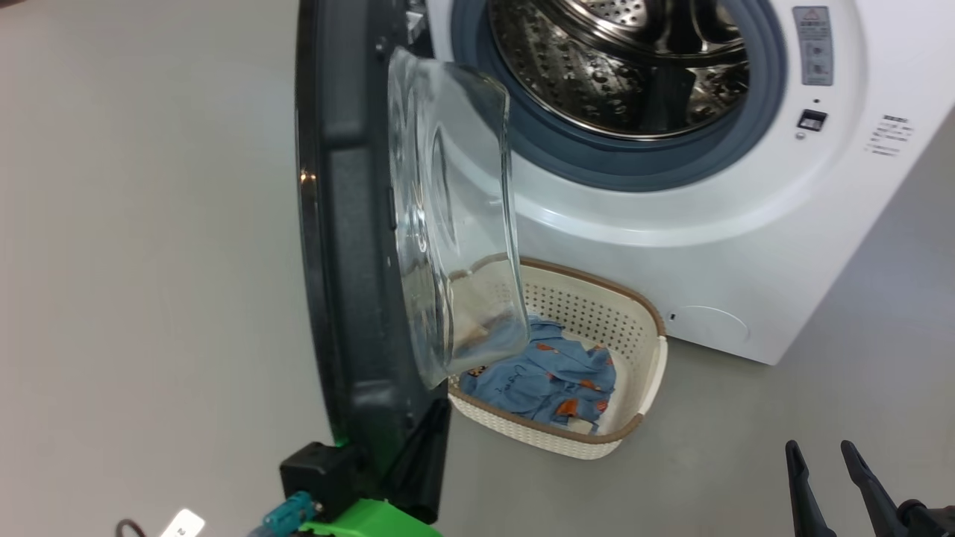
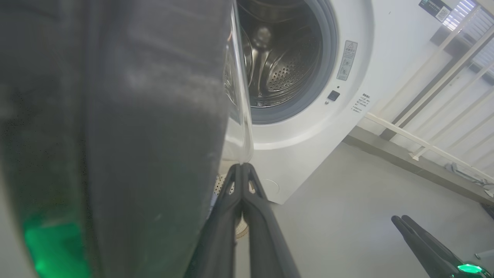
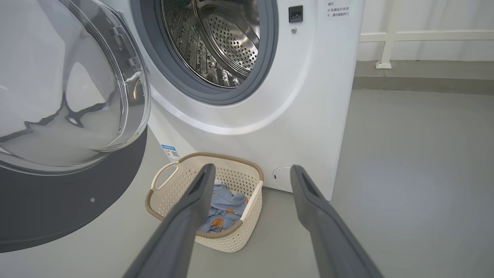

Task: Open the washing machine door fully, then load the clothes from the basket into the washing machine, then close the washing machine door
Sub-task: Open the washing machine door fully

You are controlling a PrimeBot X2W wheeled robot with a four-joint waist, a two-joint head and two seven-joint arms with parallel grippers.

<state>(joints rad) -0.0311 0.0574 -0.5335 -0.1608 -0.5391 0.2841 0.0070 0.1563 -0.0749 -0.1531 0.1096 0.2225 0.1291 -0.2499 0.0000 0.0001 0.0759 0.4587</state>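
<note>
Washing machine (image 1: 709, 261): white front-loader, taking the 12-to-3 part of head view, standing on the grey floor (image 1: 149, 261). Mouth faces the robot. Inside the grey-blue gasket (image 1: 597, 160), the drum (image 1: 619, 67) shows bare perforated steel.

Washing machine door (image 1: 343, 261): swung out, edge-on to the head camera. Long axis runs 12 to 6, hinge end at 12. The glass bowl bulges toward 3 o'clock and overlaps the basket's 9 o'clock end.

White railing (image 3: 386, 36) and a low kerb run along the wall at 1 o'clock in right wrist view.

Basket (image 1: 582, 302): on the floor just in front of the machine, at 6 o'clock of the drum mouth. Its handles sit at 9 and 3 in right wrist view, so the long axis lies roughly along the machine front.

Clothes (image 1: 552, 377): all in the basket, a blue printed bundle crumpled on the bottom.

Right end effector (image 3: 252, 172): fingers spread wide, nothing between them. It hangs over the floor at 5 o'clock of head view, aimed at the basket.

Left end effector (image 2: 242, 166): fingers pressed together, gripping nothing. Tips sit at the door's lower edge by the glass bowl; I can't confirm contact.

Small blue sticker (image 3: 170, 152) on the machine front, just above the basket's 9 o'clock handle.
</note>
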